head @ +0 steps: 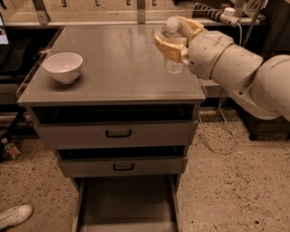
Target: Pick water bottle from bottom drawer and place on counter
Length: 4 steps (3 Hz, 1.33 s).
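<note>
The water bottle (174, 66), clear with a white cap, stands upright at the right side of the counter (118, 68). My gripper (168, 34) is shut on the water bottle, one tan finger in front of it and one behind, and covers most of its body. I cannot tell whether the base rests on the counter or hangs just above it. The bottom drawer (127, 204) is pulled out below, and its smooth tray shows nothing inside.
A white bowl (63, 67) sits on the counter's left side. Two shallower drawers with black handles (118, 133) stand slightly open above the bottom one. Cables and a power strip (217, 13) lie behind the arm. A white shoe (13, 216) rests on the floor at left.
</note>
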Each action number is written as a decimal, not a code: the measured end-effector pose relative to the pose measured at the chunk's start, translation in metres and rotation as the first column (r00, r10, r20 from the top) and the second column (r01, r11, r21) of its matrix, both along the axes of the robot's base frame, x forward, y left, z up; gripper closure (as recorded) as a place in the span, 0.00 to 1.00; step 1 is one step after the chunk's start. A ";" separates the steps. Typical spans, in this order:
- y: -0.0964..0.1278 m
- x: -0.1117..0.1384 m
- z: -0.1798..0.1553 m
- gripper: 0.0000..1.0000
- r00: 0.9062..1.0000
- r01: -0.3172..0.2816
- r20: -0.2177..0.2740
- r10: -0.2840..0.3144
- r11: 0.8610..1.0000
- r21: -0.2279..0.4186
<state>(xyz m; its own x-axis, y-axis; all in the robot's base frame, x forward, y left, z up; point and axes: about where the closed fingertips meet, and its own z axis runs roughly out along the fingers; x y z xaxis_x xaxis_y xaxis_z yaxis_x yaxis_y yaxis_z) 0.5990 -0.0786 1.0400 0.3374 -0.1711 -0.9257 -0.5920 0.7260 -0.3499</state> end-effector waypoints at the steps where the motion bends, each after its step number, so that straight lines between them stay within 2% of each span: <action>1: 0.007 0.021 0.001 1.00 0.996 -0.046 -0.072 0.045 0.999 -0.022; 2: 0.011 0.037 -0.008 1.00 0.981 -0.099 -0.172 0.091 0.994 -0.040; 3: 0.012 0.048 -0.020 1.00 0.955 -0.143 -0.267 0.127 0.989 -0.039; 4: 0.011 0.063 -0.039 1.00 0.913 -0.217 -0.363 0.187 0.975 -0.043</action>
